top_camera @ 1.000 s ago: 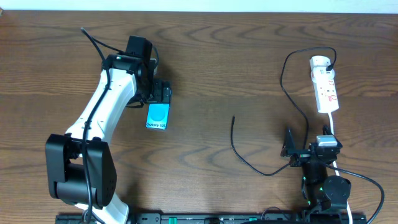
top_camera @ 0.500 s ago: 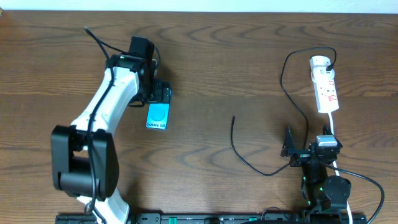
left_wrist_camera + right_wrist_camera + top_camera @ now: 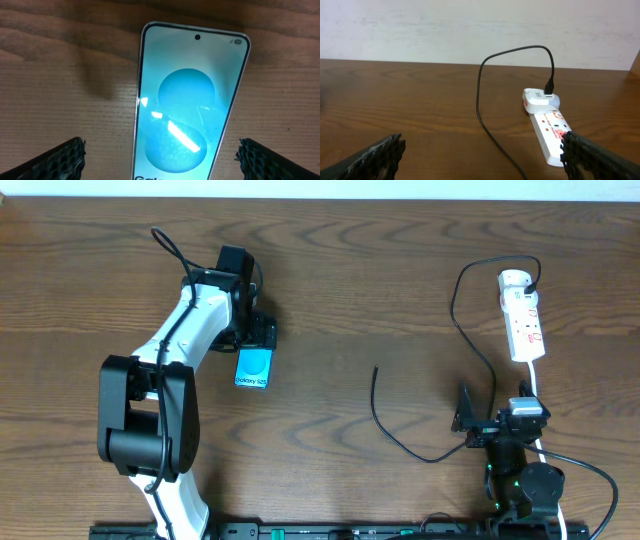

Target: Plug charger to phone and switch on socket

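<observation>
A: Left side?
B: Left pincer (image 3: 258, 337) is spread over the phone (image 3: 253, 368), midway toward the table (image 3: 380, 250) left edge. Likely to pin it.
A: Right?
B: Charger (image 3: 374, 390) tip lies loose mid-table. Socket (image 3: 525, 320) is near the far-right corner. Right pincer (image 3: 482, 150) is apart, idle by the near edge.

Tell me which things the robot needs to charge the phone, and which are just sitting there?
Needed for the job:
phone, screen lit blue
thin black charger cable
white socket strip
left fingers, open, one on either side of the phone
right fingers, open

Just there:
wooden table
pale wall behind it
</observation>
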You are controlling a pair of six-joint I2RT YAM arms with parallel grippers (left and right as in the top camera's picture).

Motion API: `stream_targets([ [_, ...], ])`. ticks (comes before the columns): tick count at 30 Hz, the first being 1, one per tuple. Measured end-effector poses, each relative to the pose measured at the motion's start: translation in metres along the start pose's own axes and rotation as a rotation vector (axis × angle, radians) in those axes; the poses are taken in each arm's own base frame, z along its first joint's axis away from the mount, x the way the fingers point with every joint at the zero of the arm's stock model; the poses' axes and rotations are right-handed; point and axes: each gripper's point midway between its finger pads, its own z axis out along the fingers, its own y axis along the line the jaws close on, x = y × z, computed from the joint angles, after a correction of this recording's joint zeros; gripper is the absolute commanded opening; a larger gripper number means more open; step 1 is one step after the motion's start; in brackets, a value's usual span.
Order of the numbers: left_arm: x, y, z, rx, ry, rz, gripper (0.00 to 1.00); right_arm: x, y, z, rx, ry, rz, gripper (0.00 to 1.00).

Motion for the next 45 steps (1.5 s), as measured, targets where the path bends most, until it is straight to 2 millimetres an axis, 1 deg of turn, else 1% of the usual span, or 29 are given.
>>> stream_targets([
  [13, -0.002, -0.002, 0.0, 0.002, -0.01, -0.019, 0.98, 0.0, 0.0, 0.0, 0.0, 0.0, 0.0, 0.99],
  [22, -0.001, -0.02, 0.006, 0.011, -0.027, 0.023, 0.98, 0.0, 0.0, 0.0, 0.0, 0.0, 0.0, 0.99],
  [36, 0.005, -0.018, 0.016, 0.008, -0.013, 0.046, 0.98, 0.0, 0.0, 0.0, 0.0, 0.0, 0.0, 0.99],
  [45, -0.002, -0.02, 0.018, 0.013, -0.041, 0.052, 0.98, 0.0, 0.0, 0.0, 0.0, 0.0, 0.0, 0.99],
])
